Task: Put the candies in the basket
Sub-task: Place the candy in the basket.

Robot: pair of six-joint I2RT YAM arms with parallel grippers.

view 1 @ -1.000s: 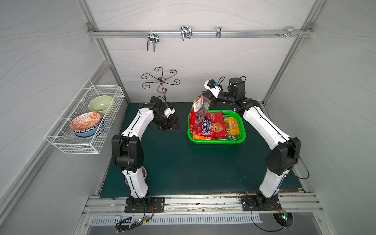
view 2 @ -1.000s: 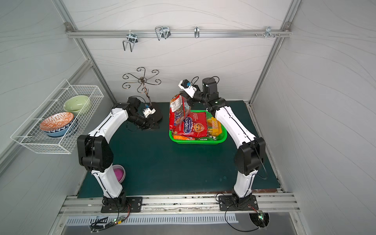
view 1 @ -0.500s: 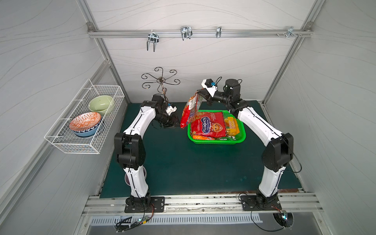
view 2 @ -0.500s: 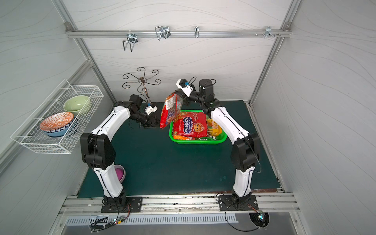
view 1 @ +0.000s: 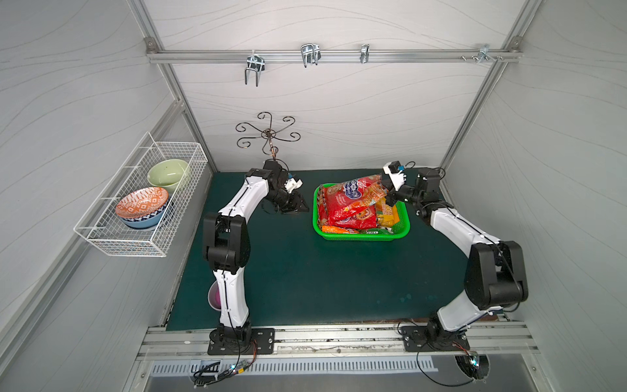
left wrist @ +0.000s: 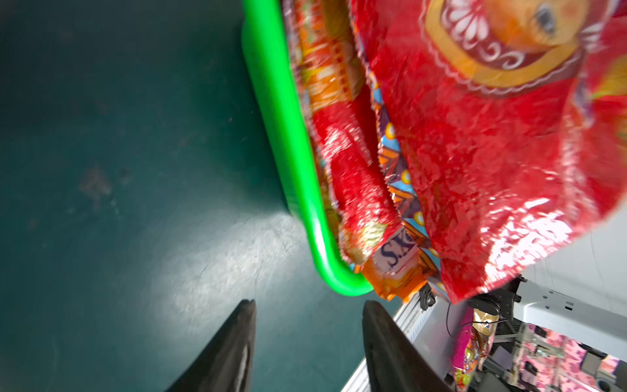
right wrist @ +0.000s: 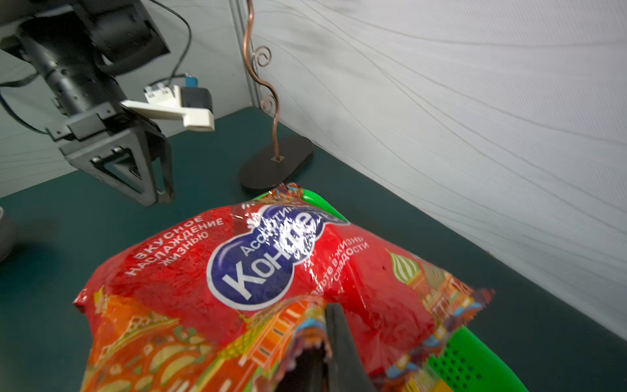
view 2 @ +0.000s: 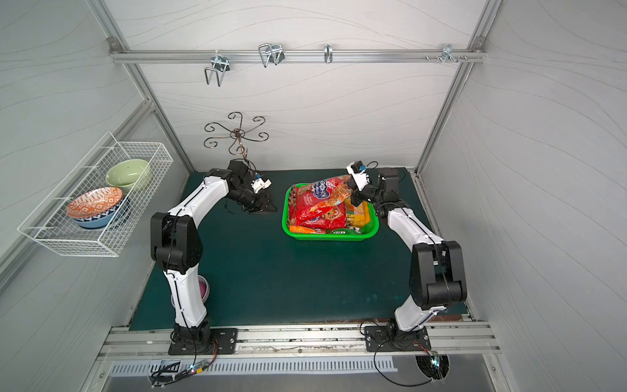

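jaws of the right gripper (view 1: pixel 390 198) pinch the upper red bag (view 1: pixel 353 200) by its right-arm end in a top view; its long axis crosses the basket (view 1: pixel 359 237) toward the left gripper (view 1: pixel 298 207). right wrist: bag edge sits between near-closed jaws. left wrist: jaws apart, empty, beside the basket.

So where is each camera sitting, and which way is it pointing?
Top views: high in front, looking down on the whole cell; left arm, right arm, left gripper and right gripper show, flanking the basket.
Left wrist: on the left arm, low, facing the basket's side; its open fingers show.
Right wrist: on the right arm, looking across the upper red candy bag toward the left gripper; one finger shows.
Shared: both wrist views catch the basket and that bag.
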